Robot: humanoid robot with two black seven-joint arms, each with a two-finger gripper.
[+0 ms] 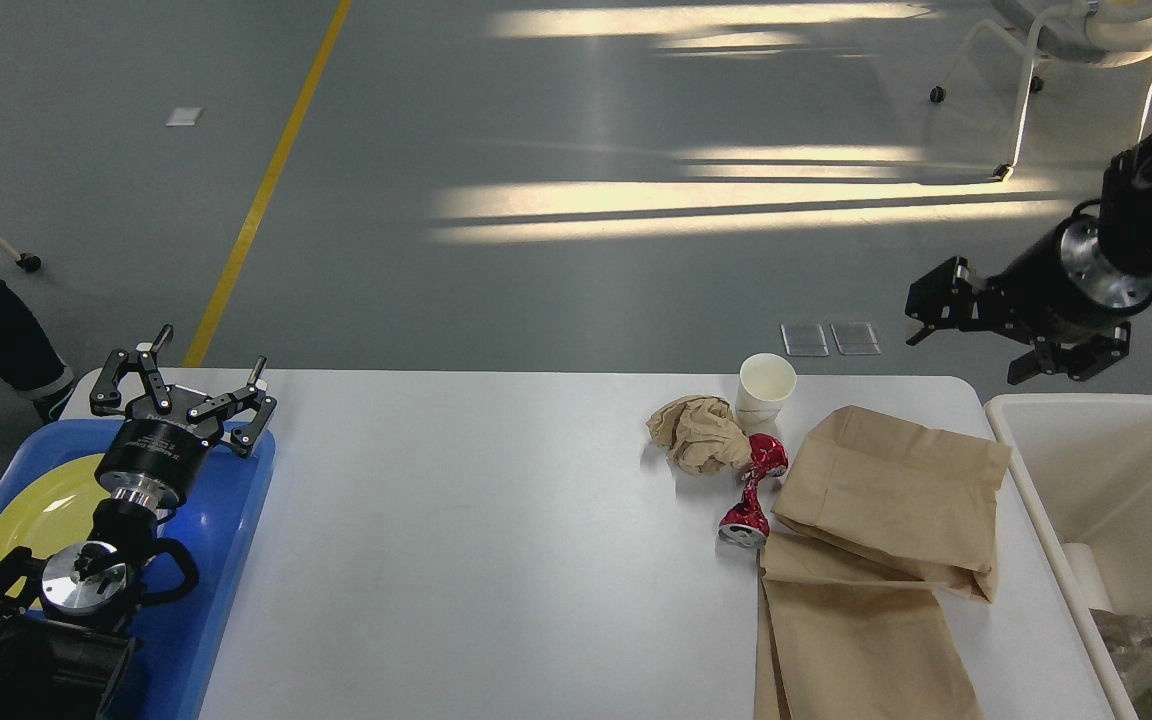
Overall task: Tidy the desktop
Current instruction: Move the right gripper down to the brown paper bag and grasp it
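The white desktop carries a white paper cup, a crumpled brown paper ball, a crushed red can and two flat brown paper bags, one partly over the other, all at the right. My left gripper is open and empty above the far corner of the blue tray. My right gripper is open and empty in the air, past the desktop's far right corner and above the far edge of the white bin.
A yellow plate lies in the blue tray at the left, partly hidden by my left arm. The white bin at the right holds a paper roll and crumpled clear plastic. A wheeled chair stands on the floor beyond.
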